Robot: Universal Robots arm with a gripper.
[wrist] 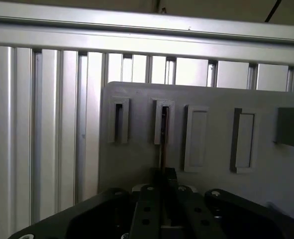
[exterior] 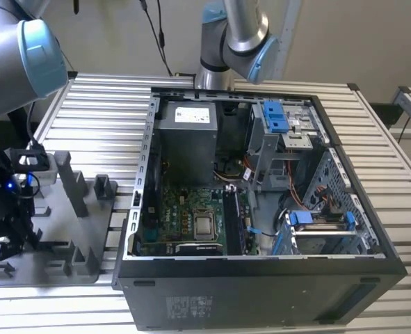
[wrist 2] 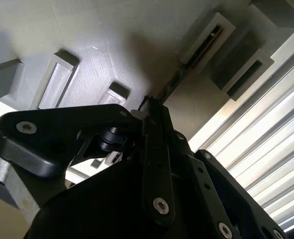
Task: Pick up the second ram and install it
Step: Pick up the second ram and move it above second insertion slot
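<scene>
Black fingers of the gripper are clamped together on the near end of the second ram, a thin dark stick seen edge-on in the first wrist view. Its far end stands in a slot of the grey holder on the slatted bench.

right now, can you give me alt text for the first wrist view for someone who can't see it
The black pincer is closed on the second ram, a thin dark stick standing in a slot of the grey holder tray. The tray has more slots alongside and rests on a ribbed aluminium table.
</scene>
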